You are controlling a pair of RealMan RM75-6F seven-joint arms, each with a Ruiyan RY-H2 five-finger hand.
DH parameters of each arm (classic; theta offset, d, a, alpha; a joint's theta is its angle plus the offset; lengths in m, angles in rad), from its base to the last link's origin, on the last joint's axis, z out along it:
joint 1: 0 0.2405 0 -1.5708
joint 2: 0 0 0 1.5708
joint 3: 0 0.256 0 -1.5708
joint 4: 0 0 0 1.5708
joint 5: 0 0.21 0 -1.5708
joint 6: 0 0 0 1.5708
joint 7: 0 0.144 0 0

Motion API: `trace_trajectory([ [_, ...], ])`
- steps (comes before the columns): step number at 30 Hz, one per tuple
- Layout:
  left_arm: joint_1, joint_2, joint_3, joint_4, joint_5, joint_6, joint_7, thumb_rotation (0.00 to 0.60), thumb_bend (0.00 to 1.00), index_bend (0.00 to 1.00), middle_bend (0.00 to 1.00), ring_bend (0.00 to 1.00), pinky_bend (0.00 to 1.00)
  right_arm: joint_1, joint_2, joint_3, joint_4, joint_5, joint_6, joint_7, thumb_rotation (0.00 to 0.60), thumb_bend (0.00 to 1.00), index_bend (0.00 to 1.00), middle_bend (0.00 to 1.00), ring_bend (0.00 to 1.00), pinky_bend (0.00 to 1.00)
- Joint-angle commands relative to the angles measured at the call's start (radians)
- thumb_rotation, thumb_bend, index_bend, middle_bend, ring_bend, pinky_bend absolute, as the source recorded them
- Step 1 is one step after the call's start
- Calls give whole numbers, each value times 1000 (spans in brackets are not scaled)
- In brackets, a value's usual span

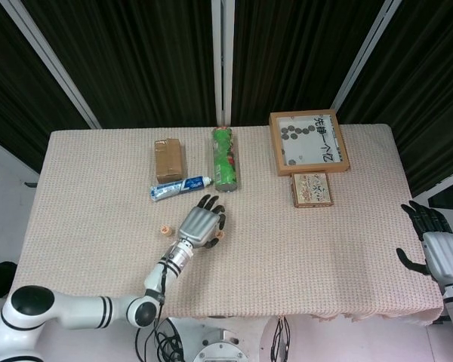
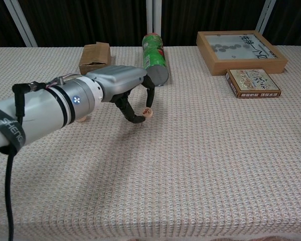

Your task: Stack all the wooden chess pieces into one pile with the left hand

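My left hand [image 1: 201, 226] [image 2: 121, 83] hovers over the middle of the cloth-covered table [image 1: 325, 249]. It pinches a small round wooden chess piece [image 2: 147, 112] [image 1: 220, 235] between the thumb and a finger, a little above the cloth. A second wooden chess piece [image 1: 164, 229] [image 2: 82, 119] lies on the cloth to the left of the hand, partly hidden by my forearm in the chest view. My right hand [image 1: 438, 245] stays off the table's right edge with its fingers apart and nothing in it.
Behind the left hand lie a toothpaste tube [image 1: 181, 187], a cardboard box [image 1: 168, 159] [image 2: 95, 57] and a green can [image 1: 225, 158] [image 2: 155, 59] on its side. At the back right are a wooden framed board [image 1: 308, 142] [image 2: 241, 50] and a small flat box [image 1: 312, 189] [image 2: 253, 83].
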Motion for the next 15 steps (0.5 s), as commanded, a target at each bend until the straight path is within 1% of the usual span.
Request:
trace_trajectory([
  [1, 18, 66, -2, -96, -14, 49, 42, 600, 283, 506, 221, 0, 0, 1, 0, 0, 0, 1, -2, -1, 600, 295, 0, 0, 0, 0],
  [3, 25, 100, -1, -147, -32, 73, 70, 600, 283, 505, 224, 0, 0, 2, -1, -1, 0, 1, -4, -3, 600, 295, 0, 0, 0, 0],
  [6, 32, 161, -7, -234, -88, 109, 122, 600, 283, 505, 225, 0, 0, 4, -3, -2, -1, 2, -10, -10, 600, 295, 0, 0, 0, 0],
  [10, 42, 264, -14, -347, -189, 125, 162, 600, 283, 503, 225, 0, 0, 4, -5, -4, -7, -6, -6, -16, 600, 296, 0, 0, 0, 0],
  [12, 48, 306, -11, -376, -219, 125, 162, 600, 285, 504, 225, 0, 0, 4, -6, -4, -7, -6, -5, -16, 600, 296, 0, 0, 0, 0],
  [15, 60, 356, 9, -405, -254, 123, 157, 600, 287, 506, 225, 0, 0, 4, -8, -3, -5, -4, -4, -19, 600, 295, 0, 0, 0, 0],
])
